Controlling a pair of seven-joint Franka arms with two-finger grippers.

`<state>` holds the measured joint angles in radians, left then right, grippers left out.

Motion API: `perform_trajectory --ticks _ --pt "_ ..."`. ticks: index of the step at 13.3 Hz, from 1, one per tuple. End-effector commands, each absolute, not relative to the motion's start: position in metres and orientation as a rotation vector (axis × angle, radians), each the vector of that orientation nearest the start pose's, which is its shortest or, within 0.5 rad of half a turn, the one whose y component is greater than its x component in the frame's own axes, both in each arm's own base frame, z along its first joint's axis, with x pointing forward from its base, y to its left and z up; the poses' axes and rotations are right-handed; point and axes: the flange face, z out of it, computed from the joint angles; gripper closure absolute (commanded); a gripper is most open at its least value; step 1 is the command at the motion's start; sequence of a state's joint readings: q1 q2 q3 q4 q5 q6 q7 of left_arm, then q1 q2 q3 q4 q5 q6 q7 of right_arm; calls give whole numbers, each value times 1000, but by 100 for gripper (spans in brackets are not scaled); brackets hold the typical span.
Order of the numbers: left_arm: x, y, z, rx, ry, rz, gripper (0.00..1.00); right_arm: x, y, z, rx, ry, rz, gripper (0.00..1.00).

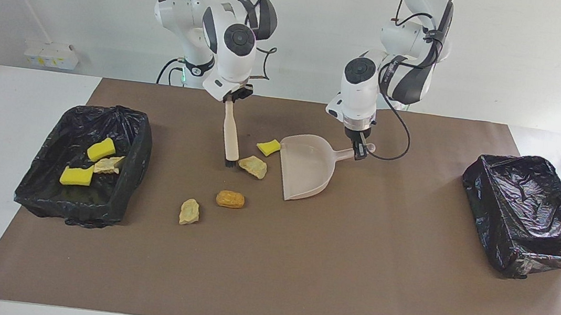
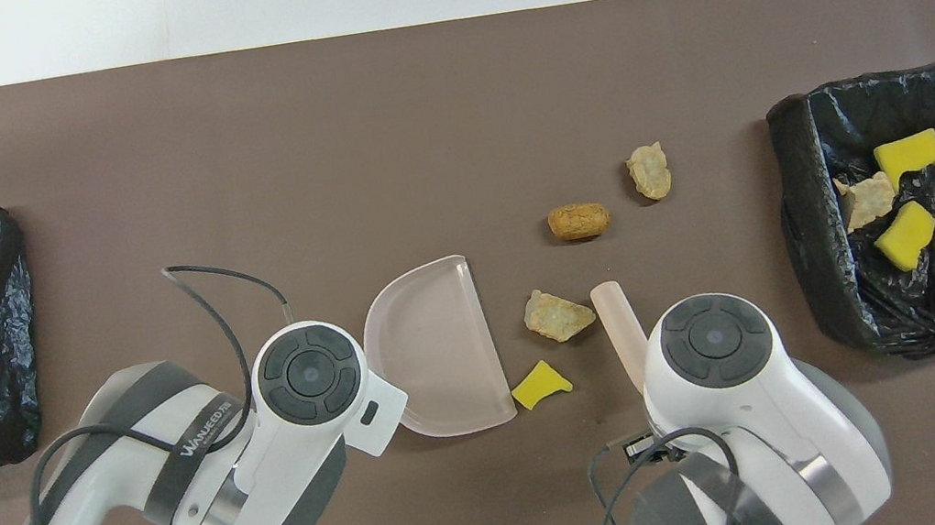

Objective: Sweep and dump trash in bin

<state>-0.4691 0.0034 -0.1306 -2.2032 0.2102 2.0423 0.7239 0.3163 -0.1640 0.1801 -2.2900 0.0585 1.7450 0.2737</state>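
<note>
Trash of seven small pieces is split between bin and tabletop: two yellow sponge chunks [image 1: 102, 149] [image 1: 76, 176] and one tan crumbly lump [image 1: 109, 164] already lie inside the black-bagged rectangular bin [image 1: 39, 188] at the right arm's end of the tabletop, while four pieces are still out on the brown paper mat [image 1: 297, 286]. Of those four, a small yellow sponge wedge [image 1: 268, 147] sits just beside the mouth of the pale pink plastic dustpan [image 1: 308, 167], a tan bread-like lump [image 1: 252, 166] lies a little farther from the robots, and an orange-brown bread-like lump [image 1: 230, 199] and another pale tan lump [image 1: 189, 211] lie farther out again, apart from the pan. The right claw [image 1: 230, 100] is clamped on the top of a cream-handled brush with black bristles [image 1: 230, 136], whose bristle end is down just beside the nearest tan lump. The left claw [image 1: 360, 153] is closed on the dustpan's handle, the pan's open edge tipped to the mat and facing the brush. The dustpan looks empty. A second black-bagged bin [image 1: 530, 217], at the left arm's end, holds nothing visible. By my reading, somewhat under half the job is done: the four loose pieces still need sweeping into the pan and dumping.
</note>
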Motion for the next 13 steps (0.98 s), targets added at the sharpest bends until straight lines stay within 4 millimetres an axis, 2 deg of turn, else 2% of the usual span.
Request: perform_trajectory --ticks 1,4,7,10,12,13 --pt "417 -284 363 -2297 1862 201 100 386 230 369 -3108 -198 559 100" --pt "419 -288 361 -2366 1857 156 100 391 246 351 -3012 -78 557 100" --pt "420 -291 354 -2361 1871 153 100 395 270 351 -2872 17 546 100" --pt "423 -291 353 -2353 1888 132 100 412 304 369 -2770 49 527 100" --pt "426 -293 354 -2323 1932 76 100 424 314 381 -2755 96 506 100" --pt "426 -292 350 -2315 1945 65 100 429 318 393 -2745 93 493 100"
